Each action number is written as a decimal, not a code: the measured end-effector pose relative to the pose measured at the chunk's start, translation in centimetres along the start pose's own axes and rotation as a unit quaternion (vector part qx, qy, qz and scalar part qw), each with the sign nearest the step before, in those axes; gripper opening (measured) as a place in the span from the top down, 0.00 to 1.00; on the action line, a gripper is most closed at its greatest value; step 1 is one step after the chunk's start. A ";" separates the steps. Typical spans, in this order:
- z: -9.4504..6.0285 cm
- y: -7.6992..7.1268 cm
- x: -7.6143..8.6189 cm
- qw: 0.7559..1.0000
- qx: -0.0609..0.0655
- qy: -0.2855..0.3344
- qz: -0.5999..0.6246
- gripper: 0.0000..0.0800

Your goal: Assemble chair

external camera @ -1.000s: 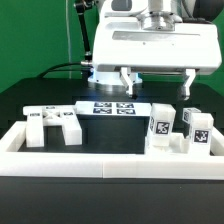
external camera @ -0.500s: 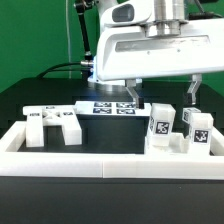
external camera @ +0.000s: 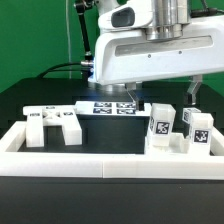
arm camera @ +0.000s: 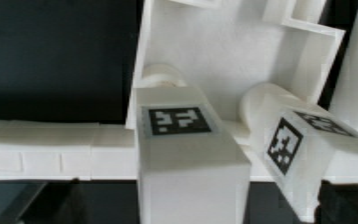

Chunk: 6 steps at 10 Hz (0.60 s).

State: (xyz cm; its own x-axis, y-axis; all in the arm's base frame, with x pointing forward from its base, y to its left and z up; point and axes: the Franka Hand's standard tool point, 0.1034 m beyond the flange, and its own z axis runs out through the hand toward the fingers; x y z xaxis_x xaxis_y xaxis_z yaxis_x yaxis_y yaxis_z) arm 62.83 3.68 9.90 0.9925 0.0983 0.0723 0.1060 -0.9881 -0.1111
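Note:
My gripper (external camera: 161,93) is open and empty. It hangs just above the group of white chair parts at the exterior view's right, with one finger (external camera: 130,92) left of the group and the other above its right-hand post. That group has two upright tagged posts, one nearer the middle (external camera: 160,128) and one further right (external camera: 198,129). A blocky white chair piece (external camera: 55,126) with tags on top lies at the left. In the wrist view a tagged post (arm camera: 181,150) fills the middle, a second tagged post (arm camera: 297,140) leans beside it, and a white frame piece (arm camera: 247,45) lies beyond. My fingertips show at the bottom left and bottom right there.
The marker board (external camera: 110,107) lies flat behind the parts, under the hand. A long low white border rail (external camera: 110,162) runs along the front and up both sides, and it also shows in the wrist view (arm camera: 51,145). The tabletop is black.
The hand has come down and shifted a little to the exterior view's right, so the fingers now straddle the post nearer the middle. The parts have not moved.

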 end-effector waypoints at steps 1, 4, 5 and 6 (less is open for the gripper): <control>0.0 0.1 0.0 1.000 0.000 0.000 0.001 0.19; 0.3 1.3 0.0 1.000 -0.028 -0.005 0.003 0.19; 0.4 1.0 0.0 1.000 -0.027 -0.006 0.002 0.19; 0.5 0.8 -0.1 1.000 -0.026 -0.006 0.000 0.19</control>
State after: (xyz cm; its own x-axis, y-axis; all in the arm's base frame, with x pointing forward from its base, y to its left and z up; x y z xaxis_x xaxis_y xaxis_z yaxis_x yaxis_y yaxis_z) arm 62.88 2.91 9.32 0.9932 0.0995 0.0601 0.1030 -0.9929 -0.0587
